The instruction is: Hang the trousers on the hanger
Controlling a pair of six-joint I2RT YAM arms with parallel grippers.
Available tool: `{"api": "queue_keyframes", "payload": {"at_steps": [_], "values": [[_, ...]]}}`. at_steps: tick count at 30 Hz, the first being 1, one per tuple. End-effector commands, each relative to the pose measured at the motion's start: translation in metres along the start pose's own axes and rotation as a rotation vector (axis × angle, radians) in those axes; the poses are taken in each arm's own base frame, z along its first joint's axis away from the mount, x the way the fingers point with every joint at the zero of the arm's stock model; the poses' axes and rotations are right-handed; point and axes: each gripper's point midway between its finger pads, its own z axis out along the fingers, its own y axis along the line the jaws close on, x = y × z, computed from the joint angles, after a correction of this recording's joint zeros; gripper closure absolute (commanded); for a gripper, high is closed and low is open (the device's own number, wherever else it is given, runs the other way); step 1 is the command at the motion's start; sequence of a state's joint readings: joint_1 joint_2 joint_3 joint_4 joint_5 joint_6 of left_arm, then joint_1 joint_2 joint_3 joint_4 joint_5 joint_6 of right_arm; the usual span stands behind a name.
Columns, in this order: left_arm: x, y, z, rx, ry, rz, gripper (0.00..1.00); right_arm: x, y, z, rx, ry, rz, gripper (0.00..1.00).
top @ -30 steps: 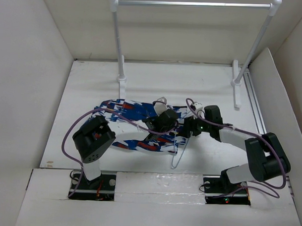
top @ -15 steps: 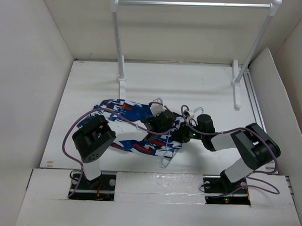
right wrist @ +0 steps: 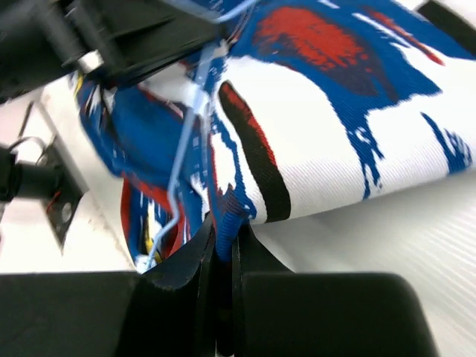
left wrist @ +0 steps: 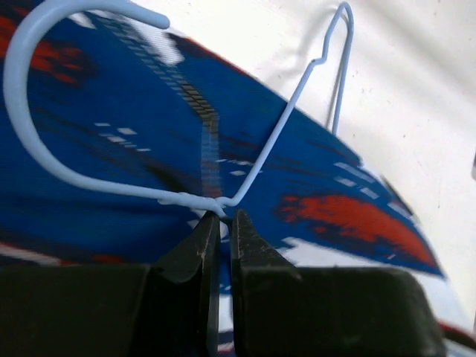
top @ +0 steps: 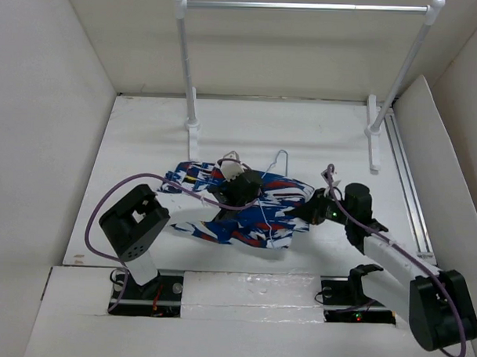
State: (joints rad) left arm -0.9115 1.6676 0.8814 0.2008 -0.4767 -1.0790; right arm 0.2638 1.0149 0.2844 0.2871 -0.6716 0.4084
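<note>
The trousers (top: 245,210) lie crumpled on the tabletop (top: 146,144) in front of the rack (top: 307,6), closer to its post on the left arm's side. The overhead view shows a thin loop of the hanger (top: 280,158) poking out of the cloth toward the rack, and its wire running across the cloth toward the front. The left wrist view shows what that view hides: the left gripper (left wrist: 222,219) has its jaws clenched on the twisted neck of the hanger (left wrist: 195,199), which rests on the blue cloth. The right wrist view shows the right gripper (right wrist: 223,234) with its jaws pinching a blue edge of the trousers (right wrist: 335,149). A second ago the hanger's loop stuck out on the side away from the rack. The right arm's elbow was then farther in over the table; now it is out near the front right corner.
</note>
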Motion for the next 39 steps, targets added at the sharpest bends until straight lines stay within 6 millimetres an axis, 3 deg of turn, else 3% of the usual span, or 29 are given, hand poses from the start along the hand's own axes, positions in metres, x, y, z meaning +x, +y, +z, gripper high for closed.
{"api": "queue_keyframes", "payload": {"at_steps": [1,3,5,6,7,9,10,12,14,20,24,32,39], "values": [[-0.004,0.049,-0.006,-0.111,-0.019,0.148,1.0,-0.024,-0.025,-0.018,0.108,-0.015,-0.021,1.0],[-0.002,0.05,-0.012,-0.095,-0.007,0.203,1.0,-0.041,-0.047,-0.024,0.156,-0.036,-0.031,1.0],[0.004,0.049,-0.015,-0.07,0.017,0.252,1.0,-0.057,-0.055,-0.02,0.14,-0.052,-0.06,1.0],[0.014,0.044,-0.019,-0.044,0.036,0.31,1.0,-0.051,-0.064,-0.01,0.123,-0.007,-0.027,1.0],[0.019,0.033,-0.021,-0.011,0.053,0.331,1.0,-0.075,-0.064,-0.004,0.111,-0.016,-0.055,1.0],[0.033,0.032,-0.02,-0.029,0.07,0.398,1.0,-0.084,-0.063,0.012,0.1,0.02,-0.082,1.0],[0.032,0.03,-0.024,-0.069,0.045,0.423,1.0,-0.105,-0.065,0.016,0.111,0.008,-0.103,1.0],[0.027,0.032,-0.023,-0.105,0.028,0.413,1.0,-0.113,-0.067,0.014,0.145,0.01,-0.115,1.0],[0.016,0.046,-0.02,-0.141,0.014,0.392,1.0,-0.121,-0.08,-0.001,0.198,0.001,-0.134,1.0],[-0.019,0.081,-0.029,-0.234,-0.036,0.39,1.0,-0.095,-0.14,-0.055,0.319,0.007,-0.066,1.0],[-0.031,0.077,-0.027,-0.245,-0.067,0.317,1.0,-0.066,-0.147,-0.058,0.328,0.076,-0.044,1.0],[-0.031,0.029,0.0,-0.192,-0.068,0.246,1.0,-0.026,-0.146,-0.06,0.321,0.165,-0.042,1.0],[-0.038,-0.025,-0.016,-0.071,-0.085,0.141,1.0,0.004,-0.143,-0.058,0.324,0.26,-0.048,1.0]]}}
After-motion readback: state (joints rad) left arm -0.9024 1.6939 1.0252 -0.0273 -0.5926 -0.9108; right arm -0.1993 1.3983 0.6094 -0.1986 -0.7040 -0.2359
